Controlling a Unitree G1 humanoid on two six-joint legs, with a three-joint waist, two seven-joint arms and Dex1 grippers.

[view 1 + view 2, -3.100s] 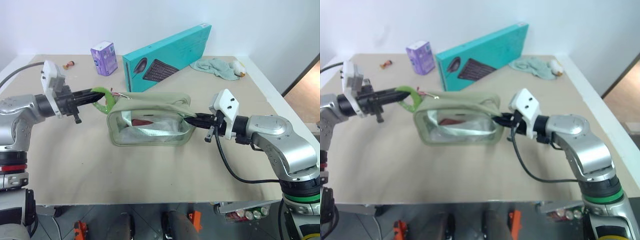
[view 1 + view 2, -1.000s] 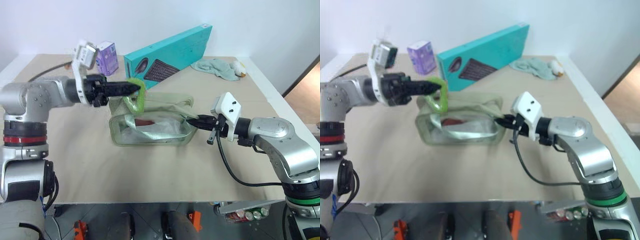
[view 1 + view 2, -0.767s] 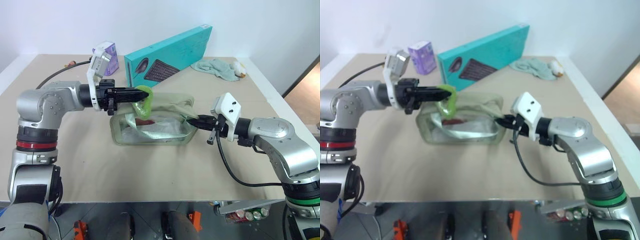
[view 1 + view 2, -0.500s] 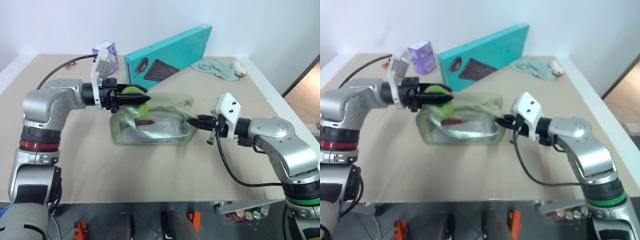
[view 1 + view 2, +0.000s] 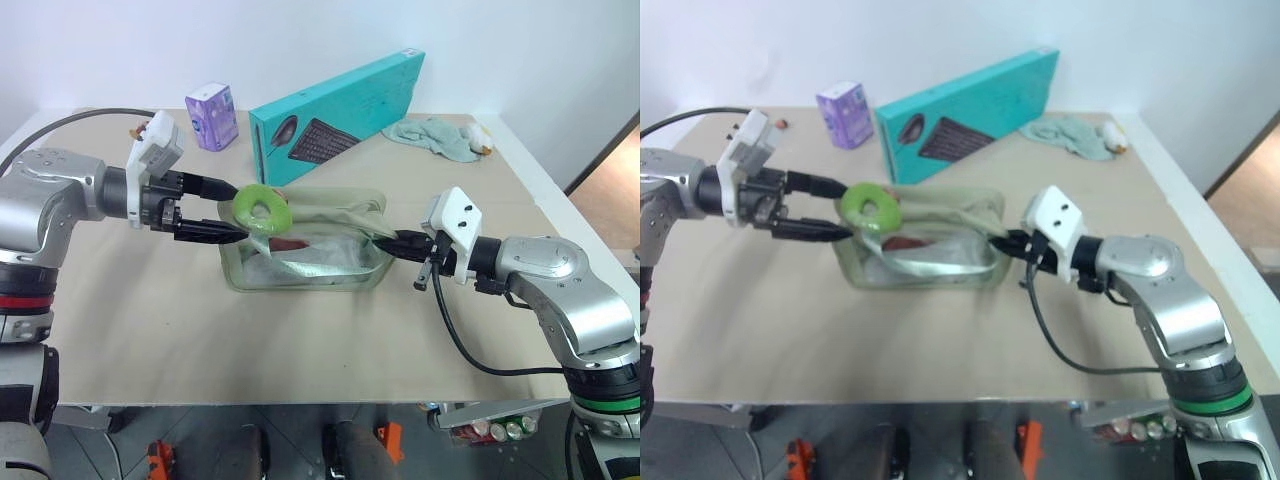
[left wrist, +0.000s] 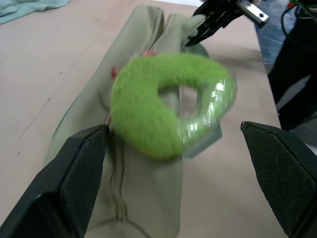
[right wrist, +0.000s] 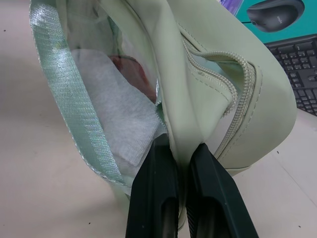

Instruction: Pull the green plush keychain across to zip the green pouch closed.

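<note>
L gripper (image 5: 205, 207) is spread wide, clear of the green plush keychain (image 5: 263, 208), which sits on the green pouch (image 5: 300, 240) at its L end. R gripper (image 5: 392, 242) pinches the pouch's R-end fabric. To zip well: regrasp keychain, pull along zipper line w/ R end anchored.

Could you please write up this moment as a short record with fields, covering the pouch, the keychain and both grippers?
Pouch: boxy pale olive-green fabric pouch with clear side panels, lying mid-table
Keychain: lime-green fuzzy ring keychain, above the pouch's left end, held by no gripper
Left gripper: open, fingers either side of the ring without touching it
Right gripper: shut on the pouch's right-end fabric
Zipper: partly open at the right end
</note>
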